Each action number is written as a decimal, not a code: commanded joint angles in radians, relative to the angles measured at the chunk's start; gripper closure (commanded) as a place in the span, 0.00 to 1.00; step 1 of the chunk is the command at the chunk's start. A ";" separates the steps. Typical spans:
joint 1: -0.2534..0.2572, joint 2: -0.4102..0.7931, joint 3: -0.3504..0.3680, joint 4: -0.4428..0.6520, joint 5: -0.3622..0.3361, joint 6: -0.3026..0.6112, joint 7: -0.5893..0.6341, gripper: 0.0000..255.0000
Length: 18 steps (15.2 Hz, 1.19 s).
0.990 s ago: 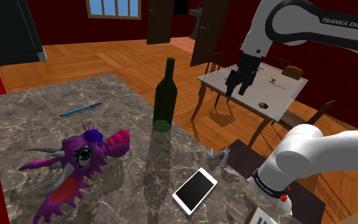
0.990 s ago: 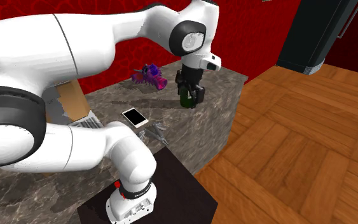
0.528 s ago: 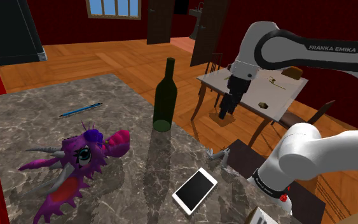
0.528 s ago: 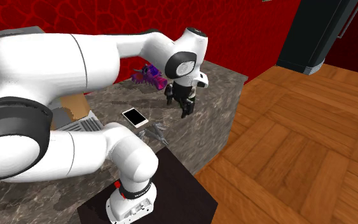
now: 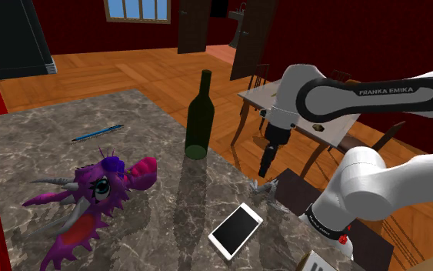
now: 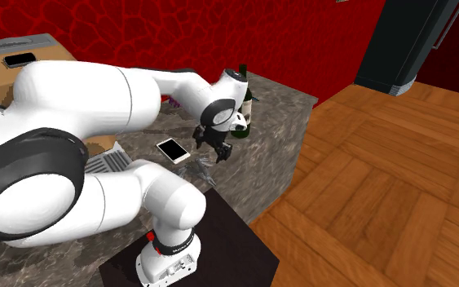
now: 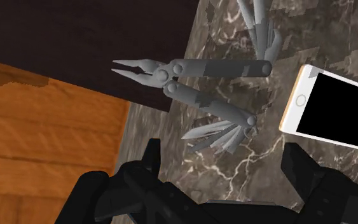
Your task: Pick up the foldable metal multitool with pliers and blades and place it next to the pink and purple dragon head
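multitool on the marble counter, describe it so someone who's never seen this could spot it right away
Start at the grey marble counter and go to its edge beside the robot's dark stand. There, just past the white smartphone, lies the multitool. Unlike the flat phone, it is grey metal and unfolded, with its plier nose poking over the counter's edge and its blades fanned out.

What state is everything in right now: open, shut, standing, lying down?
Multitool: unfolded, blades fanned, lying at the edge of the table.
Gripper: open, empty, above the multitool.
Bottle: upright.
Phone: flat, screen up, dark.
Dragon head: lying on the table.
Pen: lying flat.
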 commanded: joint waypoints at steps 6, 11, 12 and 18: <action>0.071 0.043 0.021 -0.098 0.069 0.139 -0.049 0.00; 0.088 0.066 0.029 -0.122 0.089 0.188 -0.054 0.00; 0.088 0.066 0.029 -0.122 0.089 0.188 -0.054 0.00; 0.087 0.066 0.029 -0.122 0.089 0.187 -0.054 1.00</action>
